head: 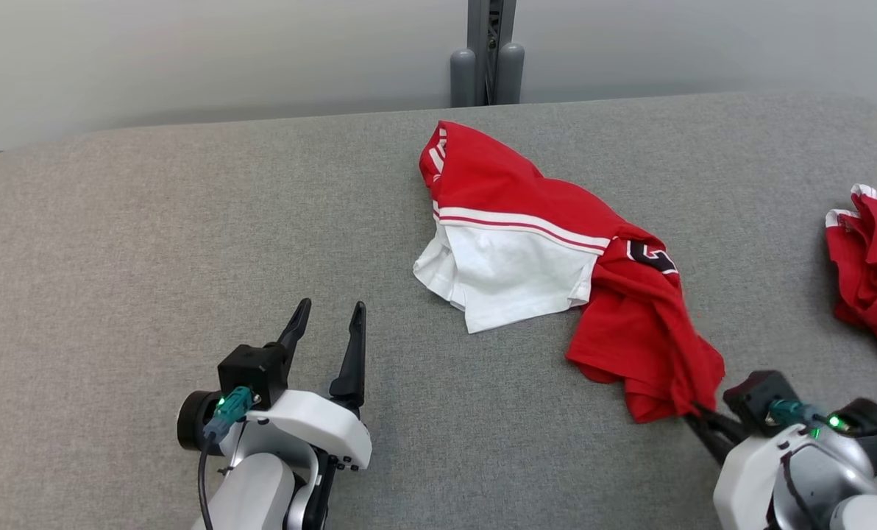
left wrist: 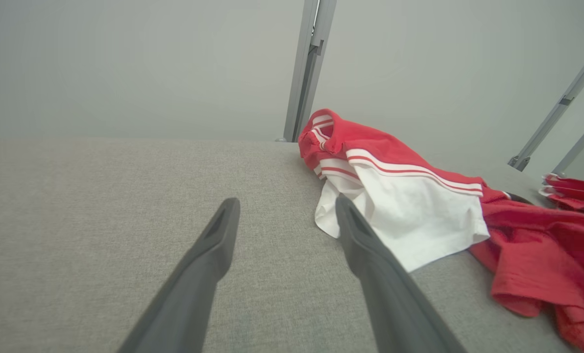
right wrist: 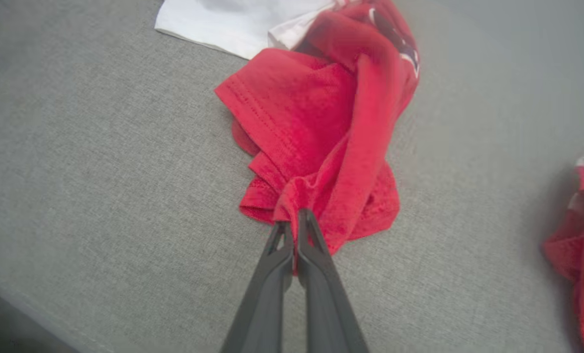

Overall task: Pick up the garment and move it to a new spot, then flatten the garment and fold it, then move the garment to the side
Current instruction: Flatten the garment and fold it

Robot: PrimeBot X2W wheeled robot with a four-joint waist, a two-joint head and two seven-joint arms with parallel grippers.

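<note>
Garment [head: 527, 221] pinched by right end effector [head: 700, 416], second garment [head: 872, 272] apart

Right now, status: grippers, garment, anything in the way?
Left gripper open, empty. Right gripper shut on garment, red edge. Garment crumpled, unfolded. Second red garment lies apart, far right.

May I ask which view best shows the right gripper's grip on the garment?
Right wrist view: the right gripper is shut on the garment, close up. Head view shows it small; left wrist view shows cloth.
</note>
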